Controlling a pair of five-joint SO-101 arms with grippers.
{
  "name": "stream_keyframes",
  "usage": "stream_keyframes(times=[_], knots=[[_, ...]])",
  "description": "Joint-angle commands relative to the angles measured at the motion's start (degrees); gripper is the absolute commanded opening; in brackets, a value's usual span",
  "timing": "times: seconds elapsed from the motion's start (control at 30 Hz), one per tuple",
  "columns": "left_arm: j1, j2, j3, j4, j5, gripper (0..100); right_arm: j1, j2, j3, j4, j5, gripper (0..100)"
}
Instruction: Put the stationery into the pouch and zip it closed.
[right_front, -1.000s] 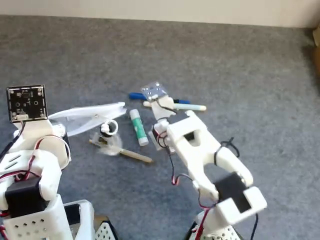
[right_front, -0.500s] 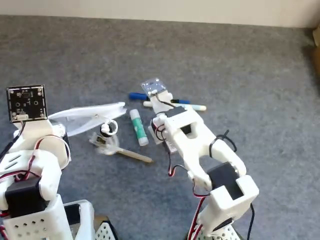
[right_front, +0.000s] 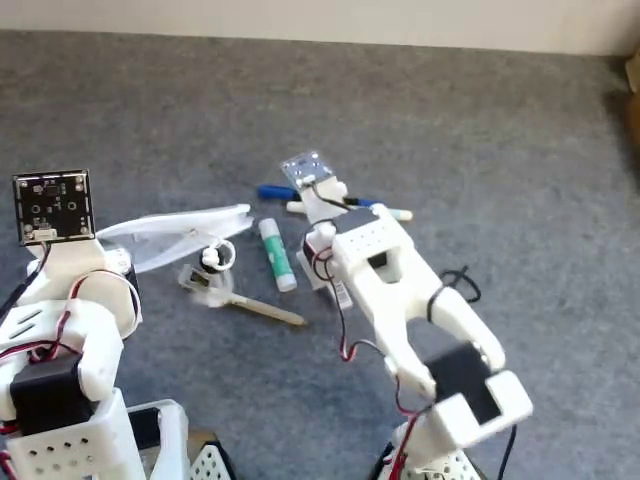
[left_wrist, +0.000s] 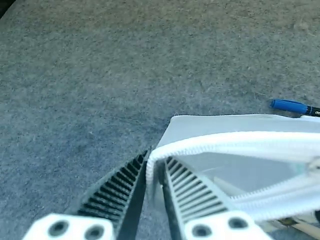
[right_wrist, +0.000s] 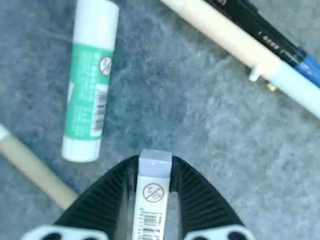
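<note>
Wrist views: left jaws pinch pouch (left_wrist: 240, 142) rim; right jaws clamp white stick (right_wrist: 152, 196).

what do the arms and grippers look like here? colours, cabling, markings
Both arms are white printed plastic with black servo blocks and loose red and black wires. The left arm carries a black square circuit board; the right arm a small silvery board. Left gripper and right gripper: black ridged jaws on white screwed bases.

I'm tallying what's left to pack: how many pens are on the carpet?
2: a blue pen and a cream pen, side by side beyond the glue stick; the right arm covers parts, so another may hide.
</note>
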Motion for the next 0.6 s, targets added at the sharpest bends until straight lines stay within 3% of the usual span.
stream_keyframes(times=[0.0, 0.3, 0.57], knots=[[-0.57, 1.01, -0.22, -0.09, 0.7, 1, -1.54, -10.07, 2.77, 0.75, -0.44, 0.5], [-0.48, 1.01, -0.22, -0.26, 0.7, 1, -1.54, -33.98, 13.05, 0.57, -10.81, 0.9], [-0.4, 1.01, -0.22, -0.35, 0.7, 1, -1.89, -48.13, 19.03, -3.03, -10.81, 0.9]])
